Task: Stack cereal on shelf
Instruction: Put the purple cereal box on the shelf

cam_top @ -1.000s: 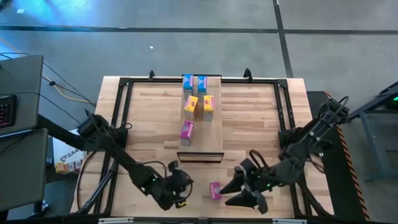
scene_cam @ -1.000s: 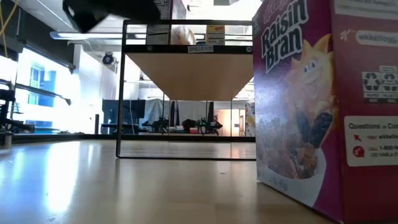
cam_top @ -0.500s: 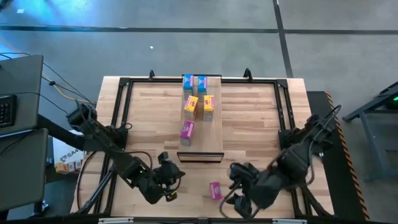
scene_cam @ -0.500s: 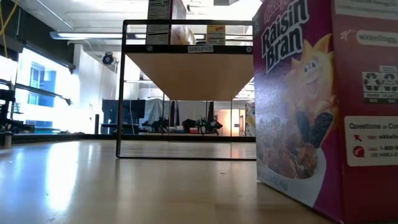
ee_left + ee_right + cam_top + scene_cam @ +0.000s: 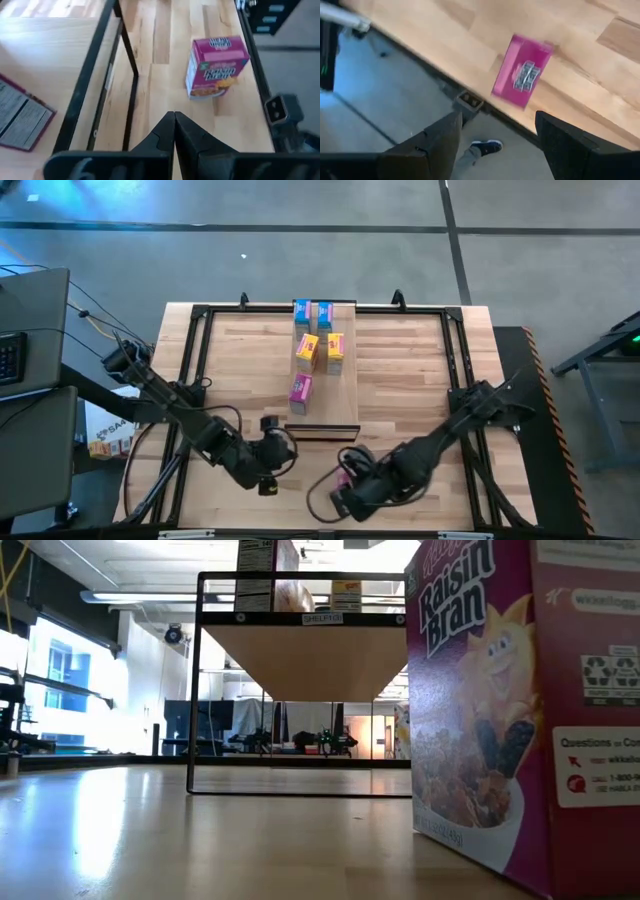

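— Jaws pressed together on the left gripper (image 5: 174,131), holding nothing, low and left of centre in the overhead frame. Jaws spread wide on the right gripper (image 5: 492,145), low centre, gripping nothing.

— Sixth cereal box (image 5: 343,477), magenta, down on the bench (image 5: 410,370) near the bottom edge, under the right gripper. Five more on the shelf (image 5: 345,395), upper centre: blue pair (image 5: 313,314), yellow pair (image 5: 320,350), another magenta box (image 5: 300,392).

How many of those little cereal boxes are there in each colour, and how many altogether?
Blue boxes: 2
Yellow boxes: 2
Pink boxes: 2, one on the shelf, one on the table near the front edge
Total: 6
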